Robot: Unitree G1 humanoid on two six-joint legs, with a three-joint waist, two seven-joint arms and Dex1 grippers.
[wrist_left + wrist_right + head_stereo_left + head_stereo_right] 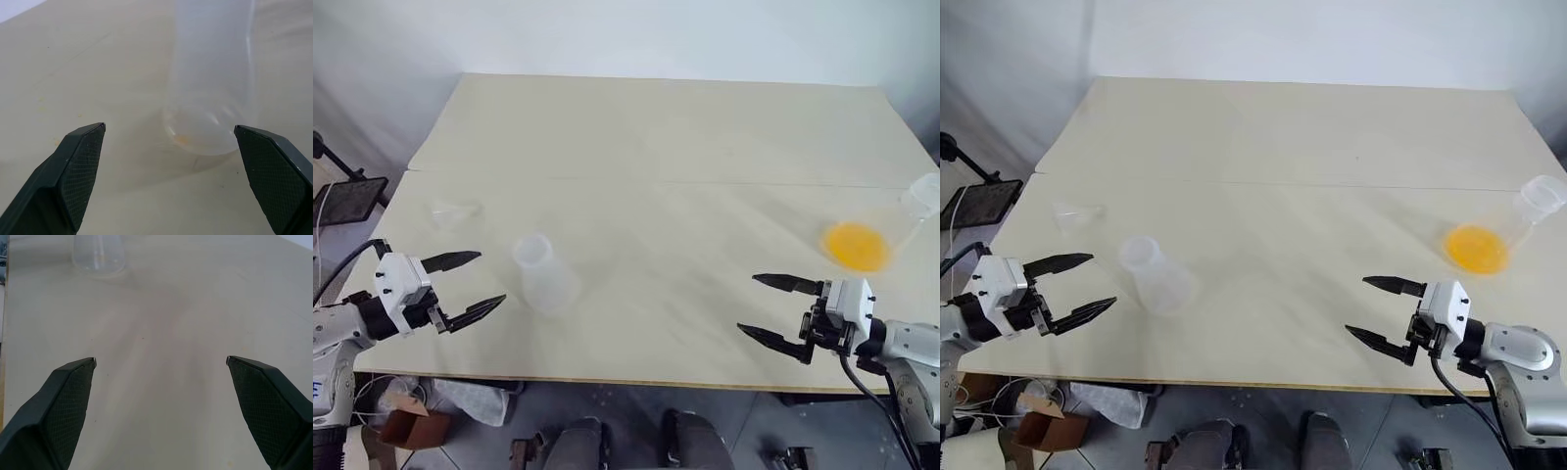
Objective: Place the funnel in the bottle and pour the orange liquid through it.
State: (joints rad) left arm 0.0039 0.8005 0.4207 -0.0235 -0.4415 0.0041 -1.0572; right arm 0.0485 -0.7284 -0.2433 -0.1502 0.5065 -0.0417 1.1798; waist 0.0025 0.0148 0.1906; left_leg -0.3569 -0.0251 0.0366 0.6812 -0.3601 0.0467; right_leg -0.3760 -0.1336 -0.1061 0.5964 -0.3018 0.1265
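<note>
The frosted white bottle (540, 269) stands upright on the pale table (656, 137), left of centre. The clear funnel (457, 213) lies on the table a little behind and to the left of it. At the right edge a clear conical flask (901, 220) holds the orange liquid (855, 246) in its base. My left gripper (491, 278) is open, level, just left of the bottle, which stands close ahead of its fingers in the left wrist view (210, 88). My right gripper (747, 304) is open near the front edge, in front of the flask and pointing left toward the distant bottle (98, 254).
A seam runs across the tabletop behind the vessels. A black stand (347, 201) sits beside the table's left edge. A cardboard box (406, 426) and bags lie on the floor below the front left corner. The flask stands close to the table's right edge.
</note>
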